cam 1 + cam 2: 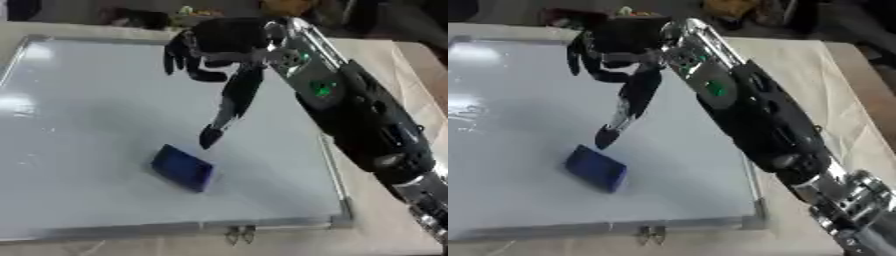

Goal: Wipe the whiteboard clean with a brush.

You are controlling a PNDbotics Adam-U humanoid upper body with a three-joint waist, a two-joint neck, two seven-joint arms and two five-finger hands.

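Note:
A white whiteboard (79,130) with a metal frame lies flat on the table and fills most of both views. A dark blue block-shaped brush (182,167) rests on the board near its front middle. My right hand (214,42) hangs above the board's far middle, its arm coming in from the lower right. The thumb points down toward the brush, its tip just above and apart from it. The other fingers hang relaxed and hold nothing. No marks show on the board. My left hand shows in neither view.
The board's frame (337,200) ends near the right, with bare beige table (385,55) beyond it. A small metal clip (238,234) hangs at the board's front edge. Dark clutter (140,17) sits past the far edge.

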